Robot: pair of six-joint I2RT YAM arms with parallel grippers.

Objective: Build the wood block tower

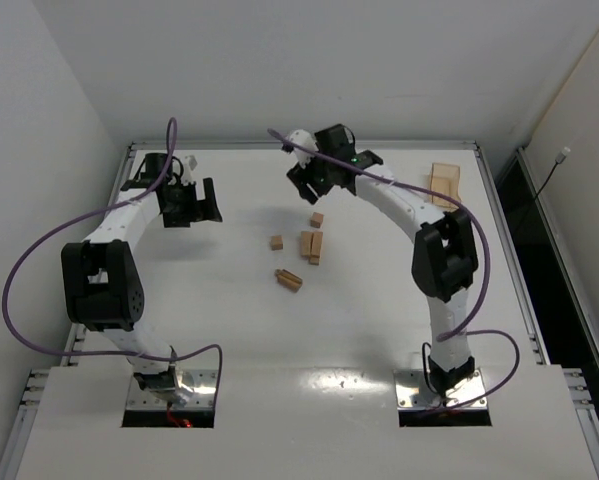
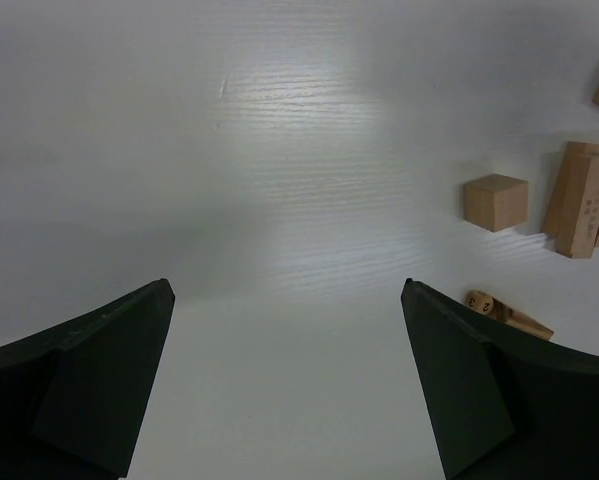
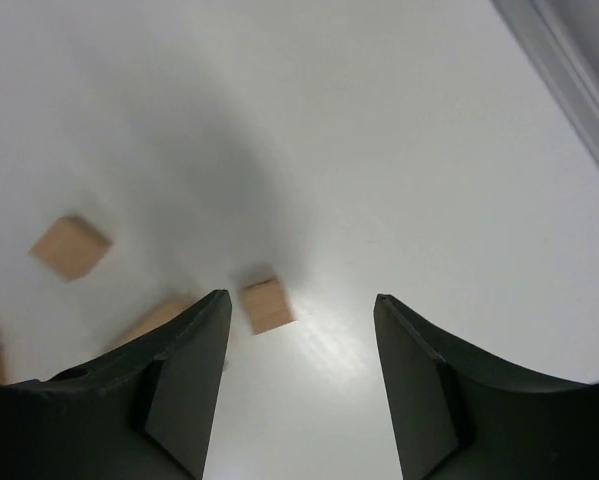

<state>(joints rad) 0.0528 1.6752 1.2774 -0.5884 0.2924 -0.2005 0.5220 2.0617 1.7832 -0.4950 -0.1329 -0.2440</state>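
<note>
Over the white desk [image 1: 229, 330], the right gripper [image 3: 299, 297] hangs spread and empty, as does the left gripper [image 2: 289, 285]. The light-tan wood block tower [image 1: 311, 245] is only loose pieces just below the right gripper. They are two cubes [image 1: 317, 219] and two small clusters of short bars [image 1: 288, 279], well apart from the left gripper.

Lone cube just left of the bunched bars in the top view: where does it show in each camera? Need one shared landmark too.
Top external: the lone cube sits near the centre, just left of the bunched bars.
Left wrist: the cube is right of centre, sharp.
Right wrist: the cube is at the far left, blurred.
Landmark: the bunched bars, right edge in left wrist, only partly visible at lower left in right wrist.
</note>
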